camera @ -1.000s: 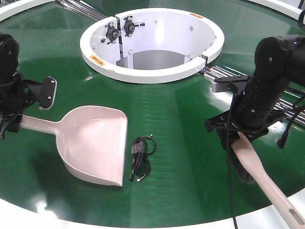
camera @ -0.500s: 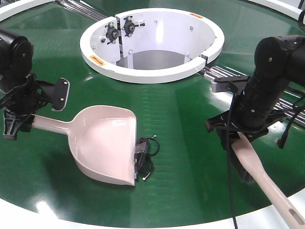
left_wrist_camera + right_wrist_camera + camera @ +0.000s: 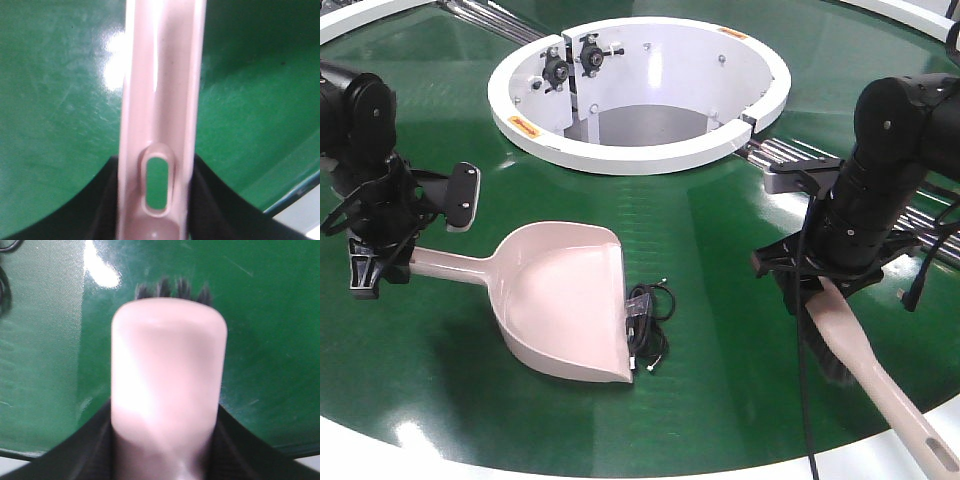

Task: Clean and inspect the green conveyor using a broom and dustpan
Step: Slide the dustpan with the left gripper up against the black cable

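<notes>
**Conveyor** [image 3: 720, 230]: a glossy green belt is filling the front view. A white ring [image 3: 640, 150] is sitting at upper centre, and steel rollers [image 3: 790, 155] are showing just right of it.

**Dustpan** [image 3: 565, 295]: it is lying on the belt left of centre, mouth facing right and handle running out to the left. The scoop is looking empty.

**Left gripper** [image 3: 408, 245]: at the left edge of the frame, it is clamping the dustpan handle near the slotted end. The left wrist view is showing the handle passing between dark fingers pressing in on both sides.

**Cable** [image 3: 648, 315]: a small black tangle, the only litter showing. It is lying on the belt right at the pan's lip, touching or all but touching it, and not inside.

**Broom** [image 3: 880, 385]: at lower right, its handle is slanting toward the bottom right corner and its bristles are pointing down at the belt. Whether they are touching the belt cannot be told. It is sitting well apart from the cable.

**Right gripper** [image 3: 817, 290]: it is gripping the broom at the head end. The right wrist view is showing the pale back wedged between dark fingers, with black bristle tips peeking out beyond.

**Progress**: judging from this layout, both tools are in hand and the pan is standing ready against the litter, so the set-up is looking done. The sweep itself is looking not yet done, since the cable is outside the scoop and the broom is far from it. What appears left is bringing the broom across, pushing the cable in, lifting the pan away and looking over the belt.
</notes>
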